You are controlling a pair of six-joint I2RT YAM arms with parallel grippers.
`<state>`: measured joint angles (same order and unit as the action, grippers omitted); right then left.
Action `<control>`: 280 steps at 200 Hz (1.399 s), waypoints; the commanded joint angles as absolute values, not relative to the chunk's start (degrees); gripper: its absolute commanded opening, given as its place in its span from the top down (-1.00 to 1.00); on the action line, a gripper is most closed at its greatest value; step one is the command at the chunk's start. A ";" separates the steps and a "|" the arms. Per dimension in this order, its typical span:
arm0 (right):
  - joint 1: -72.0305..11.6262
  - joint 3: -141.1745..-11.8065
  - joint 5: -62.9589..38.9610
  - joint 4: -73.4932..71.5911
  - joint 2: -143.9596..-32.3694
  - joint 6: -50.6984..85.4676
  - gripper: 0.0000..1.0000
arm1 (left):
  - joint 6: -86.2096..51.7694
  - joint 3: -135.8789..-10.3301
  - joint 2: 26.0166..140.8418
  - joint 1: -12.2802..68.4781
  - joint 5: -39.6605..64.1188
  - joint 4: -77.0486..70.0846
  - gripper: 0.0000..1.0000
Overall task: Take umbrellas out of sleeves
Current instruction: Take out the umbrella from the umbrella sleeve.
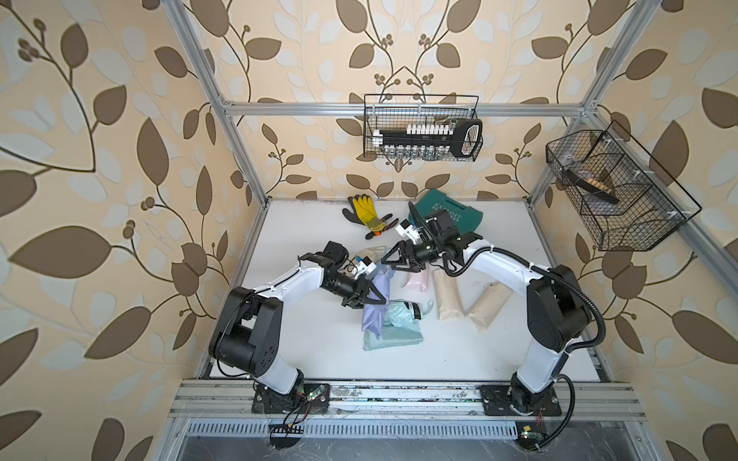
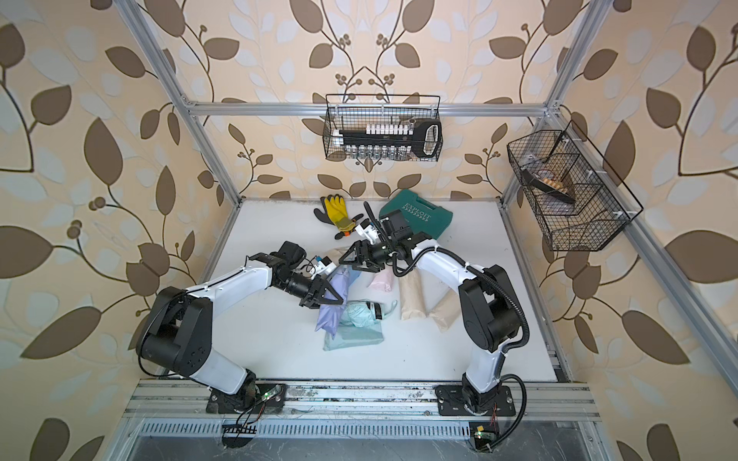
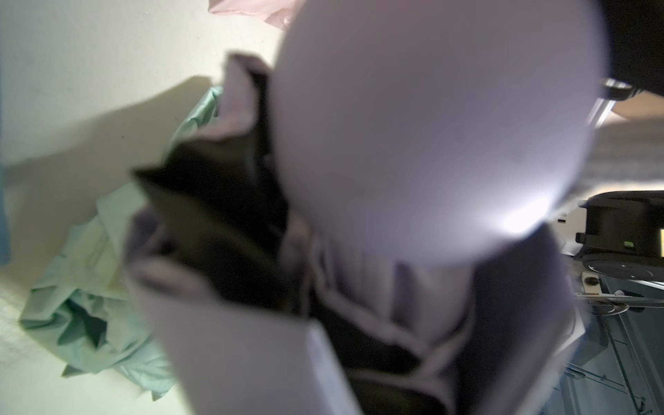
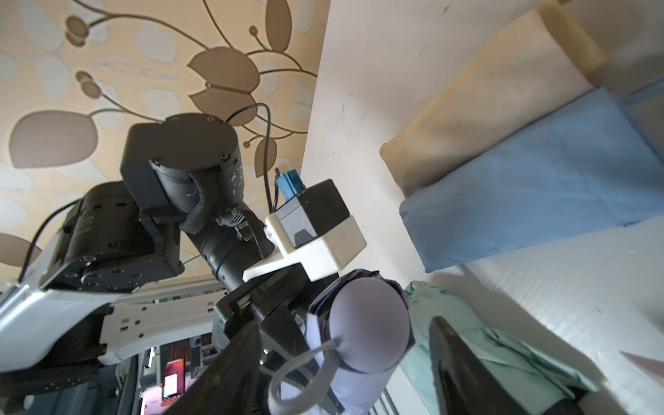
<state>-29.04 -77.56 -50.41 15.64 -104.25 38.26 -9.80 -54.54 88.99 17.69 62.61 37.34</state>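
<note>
The left claw [image 1: 368, 298] is clamped across the lilac sleeve [image 1: 373, 319], tilting its mouth up off the bench [image 1: 311, 351] so the lilac umbrella [image 4: 370, 323] inside presents its rounded handle end to the right claw [image 4: 341, 328]. That claw stands open, one jaw either side of the handle and its strap loop [image 4: 287, 373], apparently placed to close and draw the umbrella out while the left one anchors the sleeve.

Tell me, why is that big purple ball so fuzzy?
Left wrist view: the lilac umbrella handle is too close to the lens, so it blurs, with a glare patch. Right wrist view: it looks only slightly soft. Both top views: sharp.
</note>
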 commanded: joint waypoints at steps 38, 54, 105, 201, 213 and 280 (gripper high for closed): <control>-29.96 -77.50 -51.82 14.37 -107.08 40.16 -0.34 | -8.59 -57.39 84.31 18.28 63.46 38.06 0.60; -30.22 -77.76 -51.85 14.19 -107.47 40.43 -0.34 | -8.53 -57.74 84.11 18.28 63.46 38.25 0.60; -31.29 -78.92 -52.88 13.85 -109.22 41.64 -0.12 | -8.00 -58.55 84.18 18.36 63.02 39.02 0.60; -31.55 -78.70 -54.94 10.21 -110.29 45.67 0.43 | -8.99 -59.32 85.76 18.37 59.23 38.30 0.59; -31.47 -78.41 -54.76 10.00 -110.03 45.88 0.45 | -9.77 -59.16 86.22 18.37 59.16 37.53 0.37; -27.42 -76.94 -52.27 12.63 -108.13 46.82 0.56 | -11.64 -56.58 84.92 18.39 58.56 35.67 -0.98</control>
<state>-29.17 -77.84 -53.12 10.98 -109.21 45.43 -11.22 -56.49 86.63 17.72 58.06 37.01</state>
